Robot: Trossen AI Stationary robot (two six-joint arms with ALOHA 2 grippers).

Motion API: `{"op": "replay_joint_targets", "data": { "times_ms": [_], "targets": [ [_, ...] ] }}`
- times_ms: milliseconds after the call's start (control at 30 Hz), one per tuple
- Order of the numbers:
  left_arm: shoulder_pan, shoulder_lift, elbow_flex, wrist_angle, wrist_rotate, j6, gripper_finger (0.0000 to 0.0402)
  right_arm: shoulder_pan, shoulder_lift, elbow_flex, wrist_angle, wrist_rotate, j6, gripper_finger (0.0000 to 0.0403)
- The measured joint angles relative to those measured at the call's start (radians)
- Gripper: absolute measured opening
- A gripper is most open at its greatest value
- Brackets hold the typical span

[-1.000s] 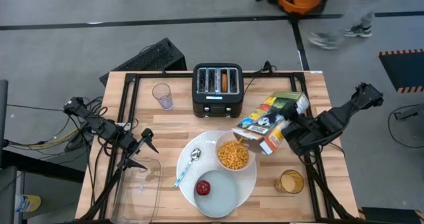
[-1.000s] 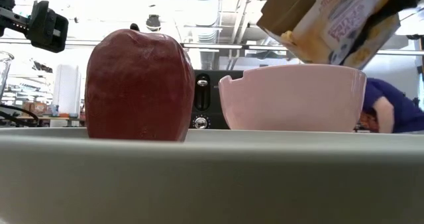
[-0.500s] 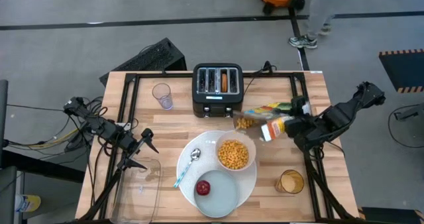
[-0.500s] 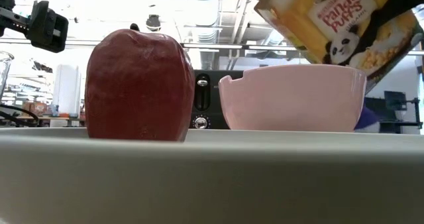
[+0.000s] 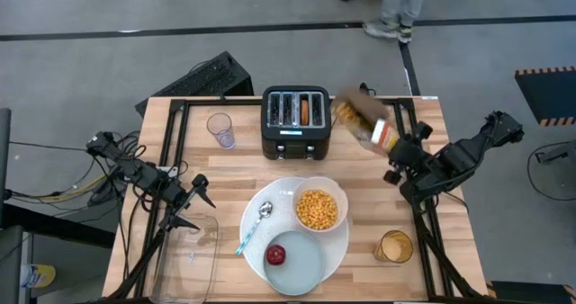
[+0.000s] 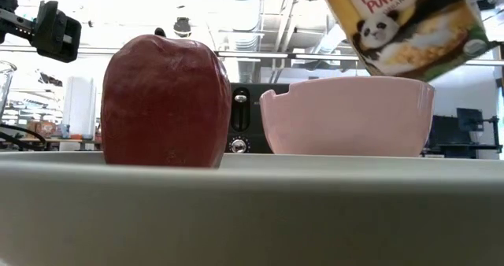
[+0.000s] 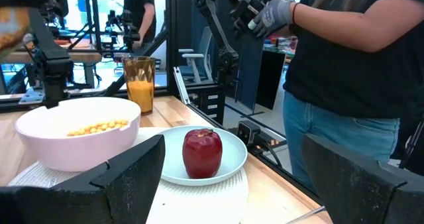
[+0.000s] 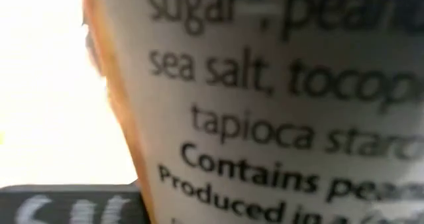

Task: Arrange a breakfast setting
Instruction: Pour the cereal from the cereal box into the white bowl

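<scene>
Cereal (image 5: 317, 210) filled the white bowl (image 5: 337, 194), so our right gripper (image 5: 392, 147), clenched on the cereal box (image 5: 360, 120), was turning it back upright; our left gripper (image 5: 193, 205) waited released.

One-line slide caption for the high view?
Right end effector lifts yellow cardboard cereal box away from white bowl of yellow cereal.

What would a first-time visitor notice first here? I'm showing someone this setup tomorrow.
The cereal box held in the air by the right gripper, beside the black toaster. Below it, the white bowl of yellow cereal sits on the large round white plate, near the small red apple.
</scene>
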Motion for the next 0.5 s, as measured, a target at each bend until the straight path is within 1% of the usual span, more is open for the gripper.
{"op": "replay_joint_targets", "data": {
  "times_ms": [133, 200, 333, 500],
  "targets": [
    [0.000, 0.000, 0.000, 0.000, 0.000, 0.000, 0.0339, -0.032, 0.000, 0.000, 0.000, 0.119, 0.174, 0.0158],
    [0.000, 0.000, 0.000, 0.000, 0.000, 0.000, 0.0339, -0.054, 0.001, 0.000, 0.000, 0.167, 0.224, 0.0158],
    [0.000, 0.000, 0.000, 0.000, 0.000, 0.000, 0.0339, -0.104, 0.018, 0.000, 0.000, 0.242, 0.248, 0.0159],
    [0.000, 0.000, 0.000, 0.000, 0.000, 0.000, 0.0339, -0.197, 0.044, 0.000, 0.000, 0.305, 0.271, 0.0159]
  ]
}}
